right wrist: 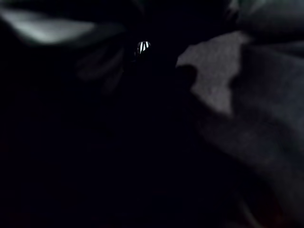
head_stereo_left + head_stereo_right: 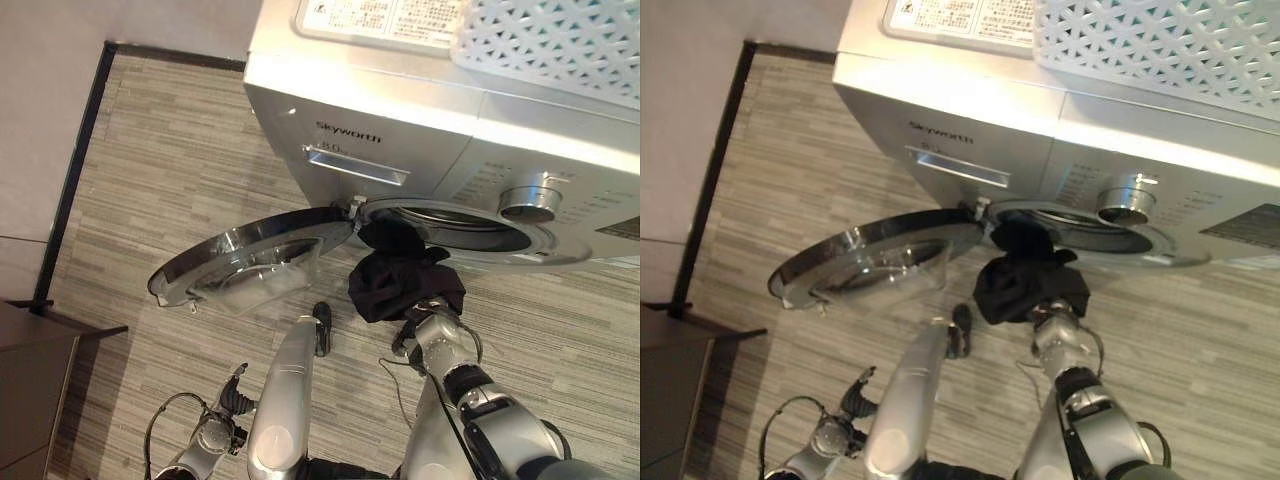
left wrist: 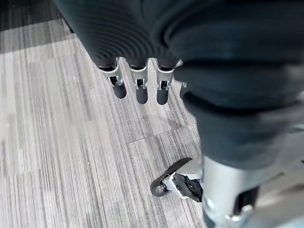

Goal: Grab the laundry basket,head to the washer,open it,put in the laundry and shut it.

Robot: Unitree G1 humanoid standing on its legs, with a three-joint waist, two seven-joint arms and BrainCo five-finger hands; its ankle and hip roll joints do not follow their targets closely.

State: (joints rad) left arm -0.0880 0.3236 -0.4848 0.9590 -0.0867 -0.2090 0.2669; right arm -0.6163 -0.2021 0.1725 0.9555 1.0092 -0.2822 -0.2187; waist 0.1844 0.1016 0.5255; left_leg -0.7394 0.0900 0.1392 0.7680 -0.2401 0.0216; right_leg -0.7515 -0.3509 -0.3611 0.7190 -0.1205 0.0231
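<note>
- The step in hand is loading: the washer (image 2: 420, 130) stands with its round door (image 2: 250, 258) swung fully open to the robot's left, and the white laundry basket (image 2: 560, 40) sits on top of the machine.
- The laundry, a dark bundle of cloth (image 2: 400, 275), hangs at the lip of the drum opening (image 2: 470, 228), part of it already over the rim and the rest drooping below.
- The right hand (image 2: 428, 325) is just under the bundle, buried in the cloth; I cannot tell how its fingers lie, and the right wrist view is dark with fabric.
- The left hand (image 3: 137, 80) hangs low over the wooden floor (image 2: 150, 180), fingers (image 3: 141, 92) straight and apart, holding nothing.
- Next, as I judge it, the right hand must push the bundle deeper into the drum so nothing trails over the rim, then let go and back out.
- After that the door needs swinging closed; any cloth left on the lip would likely catch in it.
</note>
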